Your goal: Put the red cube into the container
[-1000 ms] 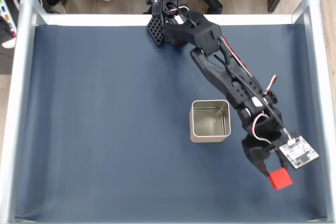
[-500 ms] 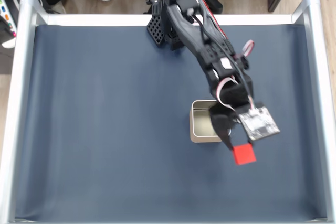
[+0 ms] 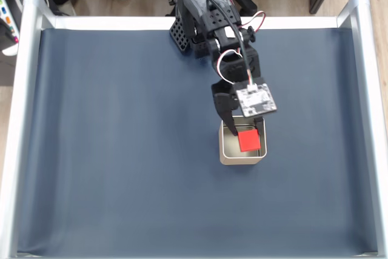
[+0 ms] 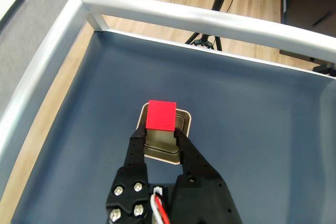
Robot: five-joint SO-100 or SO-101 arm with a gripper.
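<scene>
Gripping the red cube [image 4: 161,115] | the claw [image 4: 160,135] is clamped on the cube, one finger at each side | cube is held directly above the open tin [image 3: 225,153], over its pale interior | tin is seated on the dark blue mat [image 3: 121,150] near the middle, in the fixed view.

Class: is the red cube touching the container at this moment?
Cannot tell. In the wrist view the red cube, pinched by the gripper, overlaps the container; the fixed view shows it within the rim, height unclear.
</scene>
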